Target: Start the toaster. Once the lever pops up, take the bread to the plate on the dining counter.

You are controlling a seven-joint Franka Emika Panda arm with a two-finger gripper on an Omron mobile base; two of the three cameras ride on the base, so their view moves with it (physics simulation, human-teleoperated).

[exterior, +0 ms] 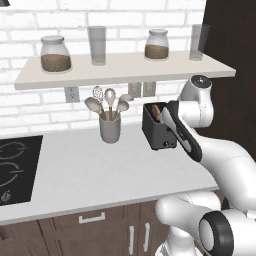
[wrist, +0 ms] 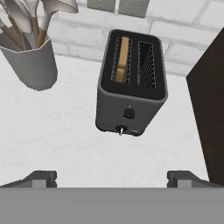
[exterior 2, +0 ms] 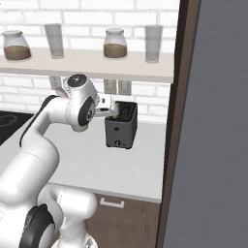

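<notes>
Toaster (wrist: 131,87) partly behind arm, bread (wrist: 122,59) edge-on in slot, tool (wrist: 112,178) tips cropped.

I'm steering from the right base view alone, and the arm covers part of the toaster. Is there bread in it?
Observer: Yes. The hand view shows the bread standing in the left slot of the toaster; the right slot is empty.
Operator: Anything beside the toaster on its left?
Observer: A grey utensil cup with spoons stands apart from it on the counter.
Operator: Is the gripper touching anything?
Observer: No. Its fingertips sit wide apart at the hand view's bottom, short of the toaster's front.
</notes>
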